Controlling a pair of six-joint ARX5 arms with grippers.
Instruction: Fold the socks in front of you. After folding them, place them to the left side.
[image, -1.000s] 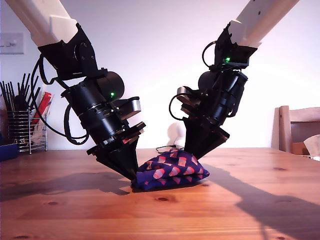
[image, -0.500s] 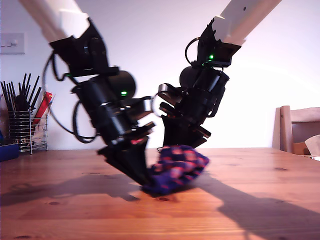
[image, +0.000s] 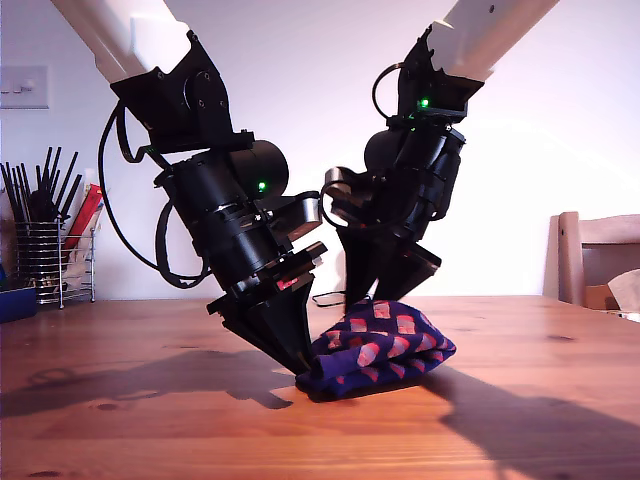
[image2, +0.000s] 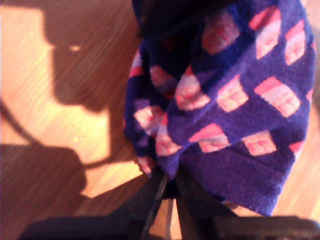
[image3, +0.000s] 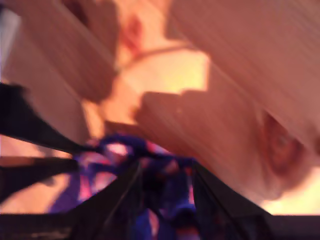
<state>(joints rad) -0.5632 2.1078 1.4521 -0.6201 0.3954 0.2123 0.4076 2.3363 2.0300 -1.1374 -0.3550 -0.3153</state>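
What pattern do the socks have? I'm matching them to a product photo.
The socks are dark navy-purple knit with a grid of pink-red squares, clearest in the first wrist view.

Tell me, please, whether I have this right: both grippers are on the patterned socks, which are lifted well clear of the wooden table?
Not quite. The socks are not lifted clear; in the exterior view the bundle rests on the wooden table. The rest holds: my first gripper pinches an edge of the fabric, and my second gripper has sock fabric between its fingers.
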